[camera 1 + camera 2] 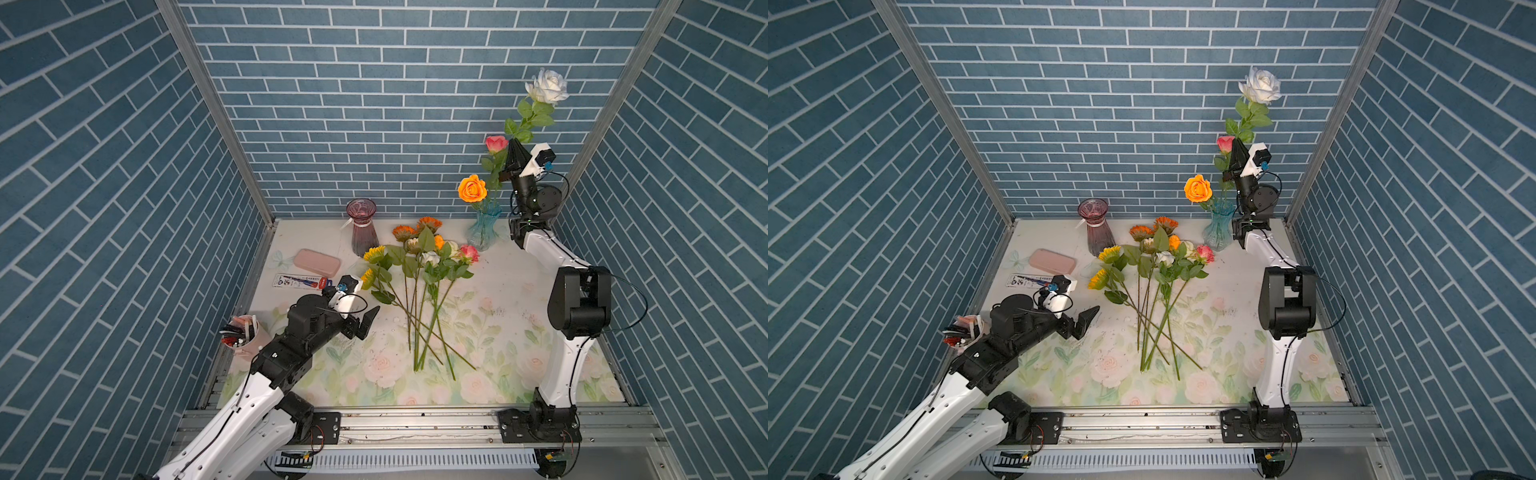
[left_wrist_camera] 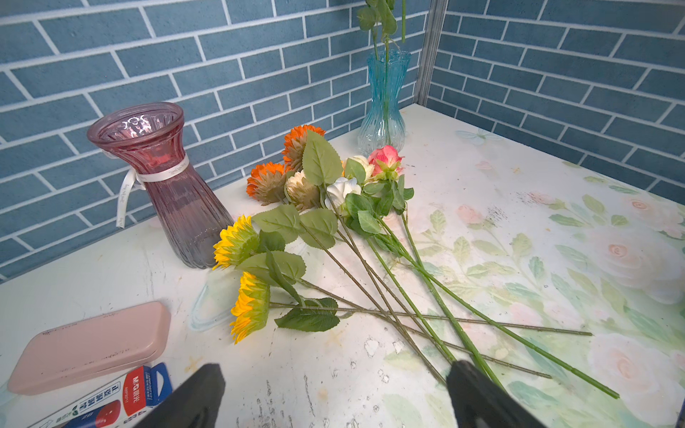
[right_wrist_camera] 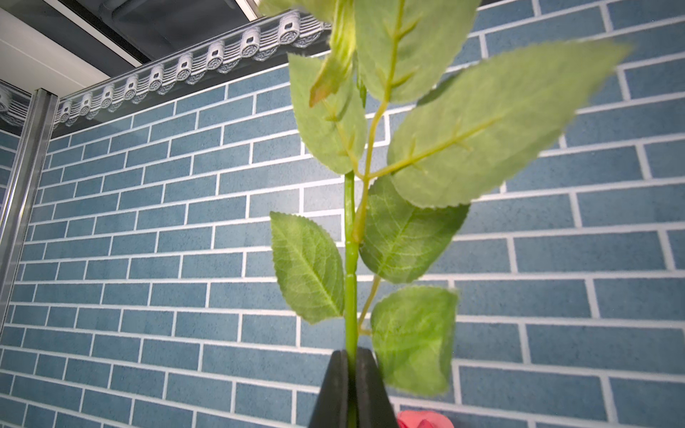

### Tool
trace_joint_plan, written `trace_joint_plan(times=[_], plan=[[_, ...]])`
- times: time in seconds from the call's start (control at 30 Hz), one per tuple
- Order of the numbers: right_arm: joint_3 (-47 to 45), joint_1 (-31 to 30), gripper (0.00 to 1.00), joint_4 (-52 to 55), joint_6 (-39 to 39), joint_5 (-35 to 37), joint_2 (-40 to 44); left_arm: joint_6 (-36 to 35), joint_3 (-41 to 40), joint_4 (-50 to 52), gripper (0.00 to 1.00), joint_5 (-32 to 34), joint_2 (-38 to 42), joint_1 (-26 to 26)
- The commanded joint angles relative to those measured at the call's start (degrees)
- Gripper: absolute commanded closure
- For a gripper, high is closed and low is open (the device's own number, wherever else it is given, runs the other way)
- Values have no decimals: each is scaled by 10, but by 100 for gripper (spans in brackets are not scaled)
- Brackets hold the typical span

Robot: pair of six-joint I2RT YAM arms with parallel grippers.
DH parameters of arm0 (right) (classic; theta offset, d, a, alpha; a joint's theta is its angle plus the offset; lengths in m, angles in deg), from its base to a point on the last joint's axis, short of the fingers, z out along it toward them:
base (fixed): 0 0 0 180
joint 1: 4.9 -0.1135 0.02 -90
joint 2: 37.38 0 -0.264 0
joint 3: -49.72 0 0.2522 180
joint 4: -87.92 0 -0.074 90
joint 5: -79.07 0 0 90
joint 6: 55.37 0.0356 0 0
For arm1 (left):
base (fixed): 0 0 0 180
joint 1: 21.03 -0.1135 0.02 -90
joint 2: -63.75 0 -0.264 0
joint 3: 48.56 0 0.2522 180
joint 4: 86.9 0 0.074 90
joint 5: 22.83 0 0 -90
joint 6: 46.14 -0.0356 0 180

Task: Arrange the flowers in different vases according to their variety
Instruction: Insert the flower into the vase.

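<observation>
Left wrist view first: the left gripper (image 2: 335,374) hangs just over the tablecloth (image 2: 519,259) with its jaws spread wide and nothing in them, only the two black tips in shot. Right by it a red-and-blue box (image 2: 122,398) shows an M&G logo plus Chinese print, but the frame edge chops it so I can't read the rest. Next comes the pink case (image 2: 89,344), lying flat beside the box. The loose flowers (image 2: 333,207) lie in a heap mid-table, stems crossing, a couple of heads half buried under leaves. Next to the heap the plum vase (image 2: 174,207) stands empty; its white ribbon (image 2: 163,174) has tiny script, too small to read. Far corner: the aqua vase (image 1: 482,228) holds an orange rose (image 1: 472,188) and a pink rose (image 1: 496,143), and higher up near it the right gripper (image 1: 515,143) is clamped on the stem of a white rose (image 1: 546,86), whose lower stem is hidden behind the gripper.
</observation>
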State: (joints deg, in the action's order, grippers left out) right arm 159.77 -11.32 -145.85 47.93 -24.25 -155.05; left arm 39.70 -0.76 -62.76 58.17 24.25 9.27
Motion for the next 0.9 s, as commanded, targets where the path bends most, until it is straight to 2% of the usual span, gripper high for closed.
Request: trace_joint_plan(times=[0.0,0.3,0.57,0.73,0.87], plan=[[13,5,100,-35,17,-6,-24,-7,-6,-11,0,6,-2,2],[-76,7,100,-33,4,7,-18,-8,-6,-12,0,0,-1,1],[-165,7,100,107,-53,29,60,-8,-5,-11,0,-7,3,1],[-201,6,96,203,-103,33,107,-7,-3,-10,0,-11,1,1],[-214,6,90,272,-141,37,133,-6,-2,-9,0,-14,1,2]])
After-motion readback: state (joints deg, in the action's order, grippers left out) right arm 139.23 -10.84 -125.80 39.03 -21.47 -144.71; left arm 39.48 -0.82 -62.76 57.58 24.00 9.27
